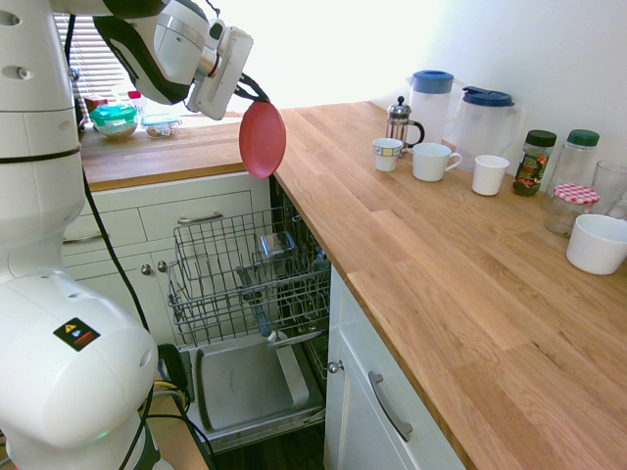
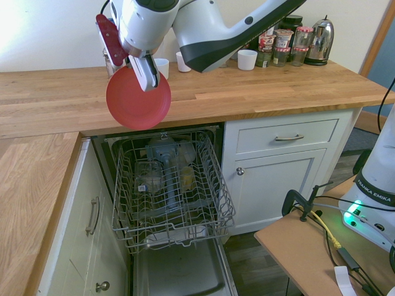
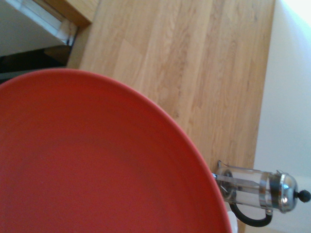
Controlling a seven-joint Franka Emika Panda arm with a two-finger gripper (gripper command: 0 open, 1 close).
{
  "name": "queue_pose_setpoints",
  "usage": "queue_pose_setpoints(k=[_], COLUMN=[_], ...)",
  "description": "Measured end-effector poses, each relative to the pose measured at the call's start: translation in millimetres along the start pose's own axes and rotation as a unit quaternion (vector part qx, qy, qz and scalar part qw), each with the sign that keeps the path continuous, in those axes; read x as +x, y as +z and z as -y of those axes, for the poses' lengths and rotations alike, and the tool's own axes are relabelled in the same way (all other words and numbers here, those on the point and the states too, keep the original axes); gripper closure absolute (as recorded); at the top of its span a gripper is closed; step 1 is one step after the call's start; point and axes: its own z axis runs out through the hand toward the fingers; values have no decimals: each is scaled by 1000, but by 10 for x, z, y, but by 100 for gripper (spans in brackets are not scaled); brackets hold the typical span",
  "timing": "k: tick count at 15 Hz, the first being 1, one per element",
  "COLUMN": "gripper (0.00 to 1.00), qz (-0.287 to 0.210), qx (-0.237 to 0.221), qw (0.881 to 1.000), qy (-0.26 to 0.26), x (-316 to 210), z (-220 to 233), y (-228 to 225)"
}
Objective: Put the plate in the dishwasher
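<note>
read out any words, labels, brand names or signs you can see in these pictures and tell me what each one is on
"FRANKA EMIKA": on the white robot base at the right edge of the second exterior view.
Warning sticker, yellow triangle on black: a sign on the robot's white housing; no words legible.
Jar with the dark label on the countertop: print too small to read.
Jars beside the kettle: labels too blurred to read.
Plate, dishwasher rack: no text.

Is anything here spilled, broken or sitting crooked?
Nothing is spilled or broken. The one odd sight is the red plate, hanging on edge in the air, pinched at its rim by the tool above the dishwasher's pulled-out rack. The mugs and jars on the counter stand upright.
</note>
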Motion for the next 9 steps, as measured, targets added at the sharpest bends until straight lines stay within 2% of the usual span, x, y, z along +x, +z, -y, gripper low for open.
queue_pose_setpoints(k=[5, 9], gripper=[100, 100], qz=[24, 46], qx=[-12, -25], qw=[999, 996], qy=[39, 73], x=[-101, -377], z=[398, 819], y=[-113, -188])
